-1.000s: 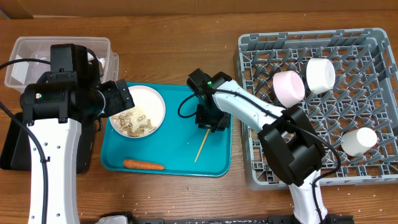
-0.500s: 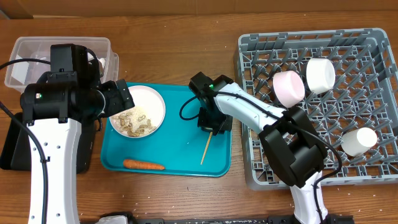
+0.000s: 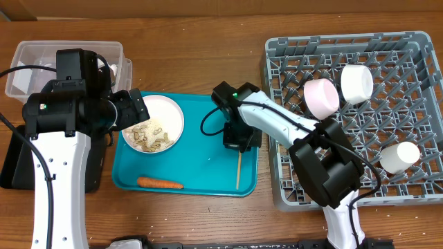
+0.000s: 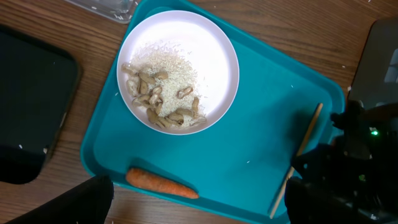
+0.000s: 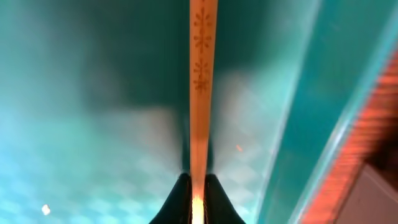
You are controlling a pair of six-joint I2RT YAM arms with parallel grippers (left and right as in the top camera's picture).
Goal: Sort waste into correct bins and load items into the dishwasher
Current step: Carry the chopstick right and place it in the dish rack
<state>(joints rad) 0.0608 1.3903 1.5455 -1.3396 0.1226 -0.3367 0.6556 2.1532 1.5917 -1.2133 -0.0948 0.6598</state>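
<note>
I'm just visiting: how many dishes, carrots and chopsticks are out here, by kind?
Round dishes: 4 (large plate, two bowls, small cup)
Small orange carrot: 1
Thin light wooden chopstick: 1
Total: 6

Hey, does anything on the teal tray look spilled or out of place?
Nothing looks spilled or broken. Only the carrot lies loose near the tray's robot-side edge, apart from the plate of scraps.

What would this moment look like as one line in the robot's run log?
right gripper: shut on chopstick | left gripper: open, by plate | carrot: on teal tray
</note>
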